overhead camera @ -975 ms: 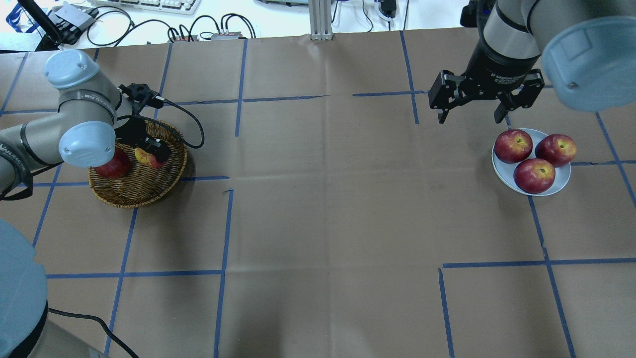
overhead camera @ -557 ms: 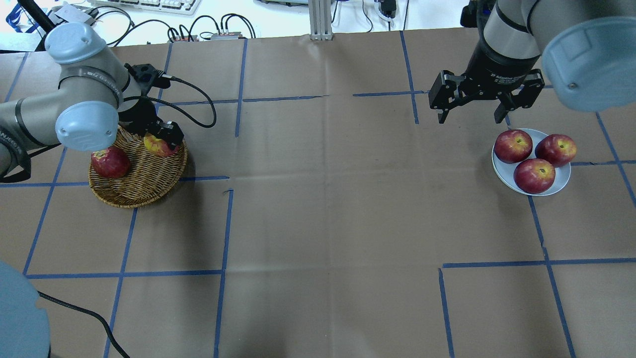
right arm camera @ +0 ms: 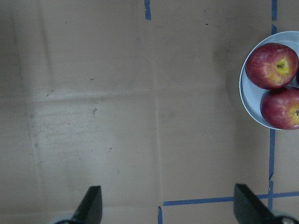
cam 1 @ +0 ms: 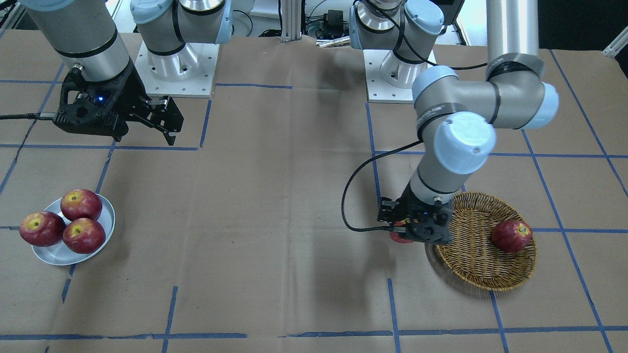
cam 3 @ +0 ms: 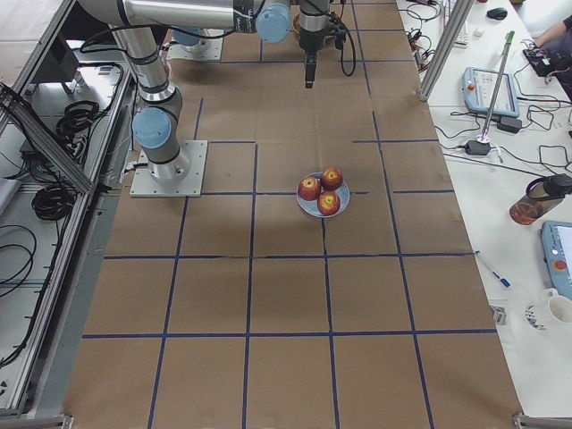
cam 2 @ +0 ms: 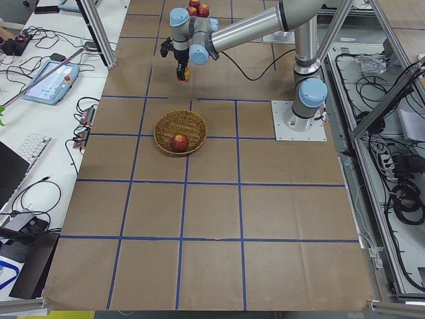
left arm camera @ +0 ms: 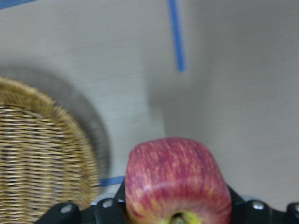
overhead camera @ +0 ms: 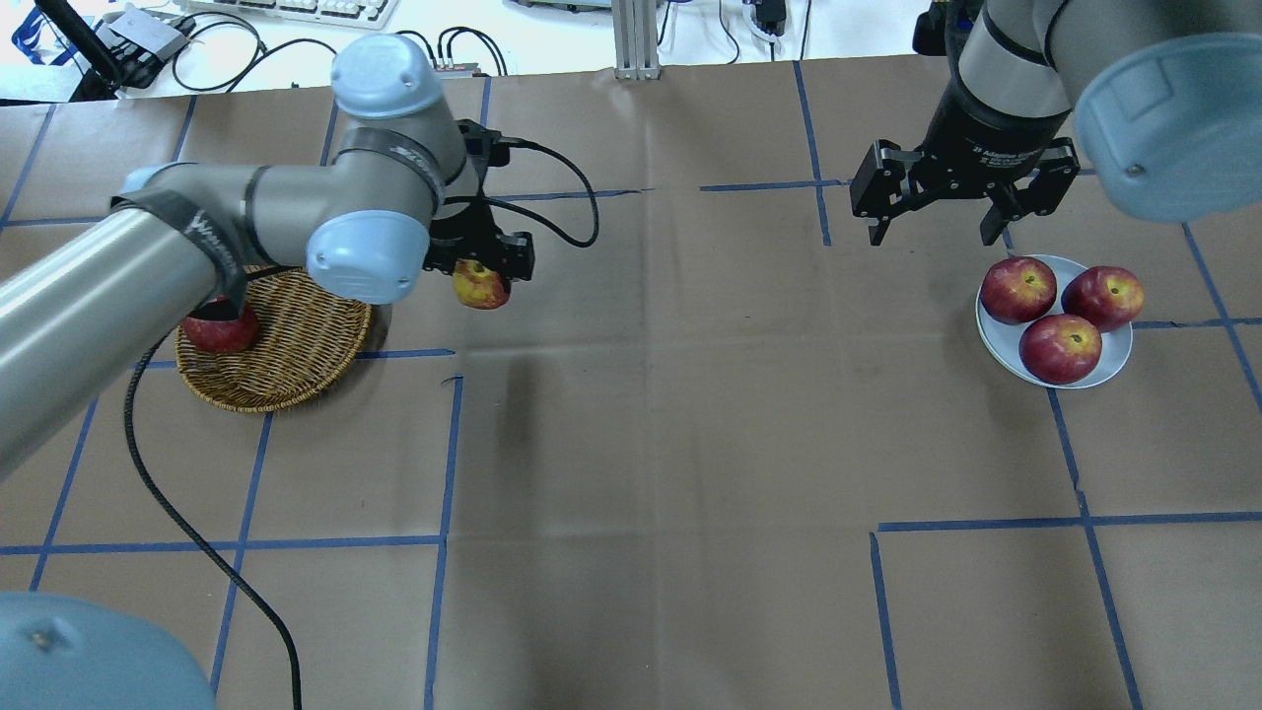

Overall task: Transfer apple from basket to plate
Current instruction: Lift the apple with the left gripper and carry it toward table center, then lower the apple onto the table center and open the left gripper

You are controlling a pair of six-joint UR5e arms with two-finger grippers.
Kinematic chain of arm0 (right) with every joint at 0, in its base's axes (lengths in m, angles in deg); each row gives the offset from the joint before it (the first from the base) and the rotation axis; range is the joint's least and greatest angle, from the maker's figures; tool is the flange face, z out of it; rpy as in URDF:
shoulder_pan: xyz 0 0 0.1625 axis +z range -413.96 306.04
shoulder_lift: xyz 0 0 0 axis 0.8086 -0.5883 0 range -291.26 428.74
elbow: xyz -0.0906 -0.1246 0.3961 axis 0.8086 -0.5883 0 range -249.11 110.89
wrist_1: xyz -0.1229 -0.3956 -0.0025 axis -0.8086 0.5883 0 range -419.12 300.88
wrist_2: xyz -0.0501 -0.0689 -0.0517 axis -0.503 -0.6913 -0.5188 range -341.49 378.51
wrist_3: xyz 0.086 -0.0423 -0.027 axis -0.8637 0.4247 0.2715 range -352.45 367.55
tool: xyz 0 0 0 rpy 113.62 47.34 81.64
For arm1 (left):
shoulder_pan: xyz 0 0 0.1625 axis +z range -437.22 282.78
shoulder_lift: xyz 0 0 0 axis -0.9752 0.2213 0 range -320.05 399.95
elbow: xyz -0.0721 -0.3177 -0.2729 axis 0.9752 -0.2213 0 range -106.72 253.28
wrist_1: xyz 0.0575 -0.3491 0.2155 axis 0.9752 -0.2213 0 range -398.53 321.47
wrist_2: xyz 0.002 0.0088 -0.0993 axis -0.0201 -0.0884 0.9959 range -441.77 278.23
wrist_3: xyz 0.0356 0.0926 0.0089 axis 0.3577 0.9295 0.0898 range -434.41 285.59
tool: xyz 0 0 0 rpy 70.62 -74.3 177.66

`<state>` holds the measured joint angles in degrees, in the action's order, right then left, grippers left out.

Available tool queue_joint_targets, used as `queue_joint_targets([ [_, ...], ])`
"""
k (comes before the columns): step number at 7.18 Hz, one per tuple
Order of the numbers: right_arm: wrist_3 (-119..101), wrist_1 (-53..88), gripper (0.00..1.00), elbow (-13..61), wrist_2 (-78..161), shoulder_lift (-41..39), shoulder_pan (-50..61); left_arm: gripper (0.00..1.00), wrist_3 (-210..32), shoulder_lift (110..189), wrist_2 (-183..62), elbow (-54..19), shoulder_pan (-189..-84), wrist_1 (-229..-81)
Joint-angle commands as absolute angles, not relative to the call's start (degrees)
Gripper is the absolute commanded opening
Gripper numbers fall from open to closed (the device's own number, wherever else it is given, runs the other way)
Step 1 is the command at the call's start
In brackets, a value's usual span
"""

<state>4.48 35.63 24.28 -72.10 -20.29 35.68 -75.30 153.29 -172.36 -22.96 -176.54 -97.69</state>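
My left gripper (overhead camera: pixel 483 278) is shut on the orange-red, yellow-streaked apple (overhead camera: pixel 480 288) and holds it above the table just right of the wicker basket (overhead camera: pixel 296 345). The apple is at the bottom centre of the left wrist view (left arm camera: pixel 175 179), with the basket (left arm camera: pixel 42 163) at lower left. In the front view the apple (cam 1: pixel 400 238) is mostly hidden behind the gripper (cam 1: pixel 417 233), beside the basket (cam 1: pixel 471 267). The white plate (overhead camera: pixel 1006 350) at the right holds three dark red apples. My right gripper (overhead camera: pixel 942 232) is open and empty, hovering up-left of the plate (right arm camera: pixel 247 100).
One dark red apple (overhead camera: pixel 222 330) lies in the basket, partly under my left arm. Three dark red apples (overhead camera: pixel 1060 347) crowd the plate. Blue tape lines grid the brown paper table. Cables and a keyboard lie beyond the far edge.
My left gripper has lifted the orange-red apple out of the basket and carried it right, past the rim. The right arm has not moved.
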Motion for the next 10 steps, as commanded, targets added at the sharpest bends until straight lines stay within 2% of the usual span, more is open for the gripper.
queue_joint_targets([
  [1,4.48,35.63,1.00,24.23,-72.01,-20.29,35.69,0.53,-85.26,160.94,-172.30,-17.02,-185.38,-94.80],
  [3,4.48,35.63,1.00,24.32,-72.10,-20.29,35.69,0.53,-87.15,165.36,-172.21,-13.21,-189.61,-94.70],
  [10,4.48,35.63,1.00,24.32,-72.01,-20.38,35.69,0.54,-85.92,166.25,-172.38,-14.35,-189.54,-94.34],
])
